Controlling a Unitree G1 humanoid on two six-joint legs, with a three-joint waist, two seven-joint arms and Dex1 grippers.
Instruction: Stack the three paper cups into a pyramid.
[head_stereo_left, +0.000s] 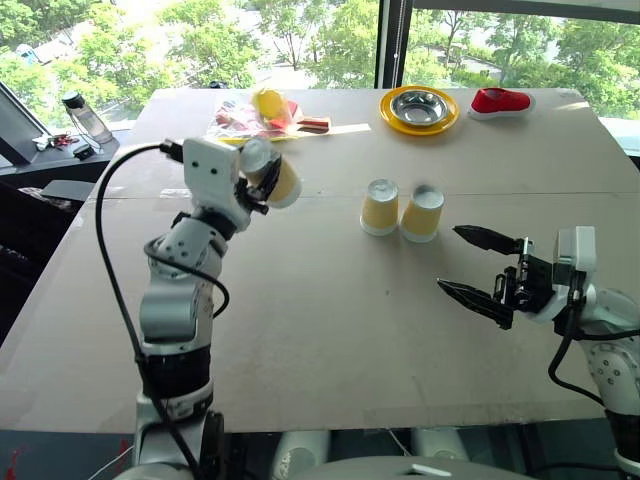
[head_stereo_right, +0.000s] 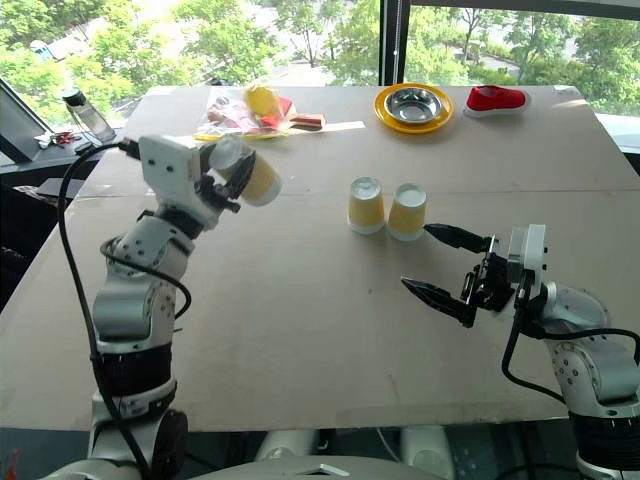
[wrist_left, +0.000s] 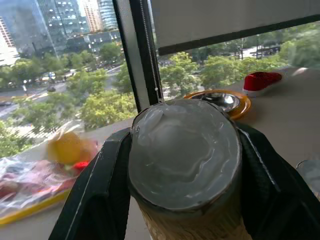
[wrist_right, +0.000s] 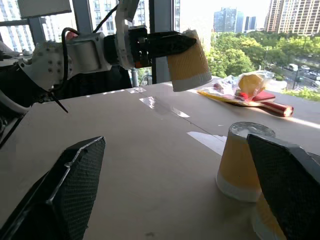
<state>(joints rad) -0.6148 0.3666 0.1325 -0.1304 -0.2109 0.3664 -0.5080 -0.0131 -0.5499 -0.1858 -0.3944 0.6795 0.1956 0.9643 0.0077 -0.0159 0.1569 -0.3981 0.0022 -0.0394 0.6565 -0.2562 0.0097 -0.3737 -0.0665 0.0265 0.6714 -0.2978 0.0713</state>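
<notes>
At left of centre, 1 paper cup (head_stereo_left: 275, 178) is pinched in the left claw (head_stereo_left: 262, 182) above the surface (head_stereo_left: 330, 330). 2 cups (head_stereo_left: 401, 210) are touching at centre; the right claw (head_stereo_left: 478, 268) is spread at lower right.

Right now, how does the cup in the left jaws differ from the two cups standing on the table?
The held cup is up in the air, clamped by the left gripper; the two table cups rest on the table. The held cup is tipped sideways; the table pair stand upside down, side by side. All three are yellow with white rims.
</notes>
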